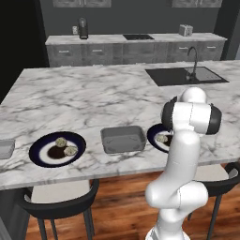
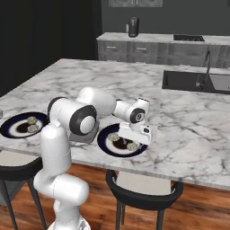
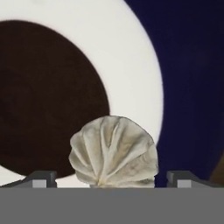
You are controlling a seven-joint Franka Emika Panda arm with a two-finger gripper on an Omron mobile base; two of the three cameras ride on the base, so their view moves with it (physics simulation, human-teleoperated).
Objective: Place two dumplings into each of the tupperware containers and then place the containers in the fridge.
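The jaws stood released, one fingertip (image 3: 41, 178) either side of a dumpling (image 3: 114, 152) — on the right plate (image 2: 104, 139) by the counter's (image 1: 93, 98) near edge.

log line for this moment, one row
phase: reach for dumpling | gripper: open, straddling it, not closed | plate: dark blue, brown centre beside dumpling | tupperware container: empty on counter

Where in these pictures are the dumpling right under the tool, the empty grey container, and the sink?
dumpling (image 3: 113, 153): hand view, its pleated top.
grey container (image 1: 123, 139): left base view, its floor.
sink (image 1: 185, 76): left base view, its dark basin.
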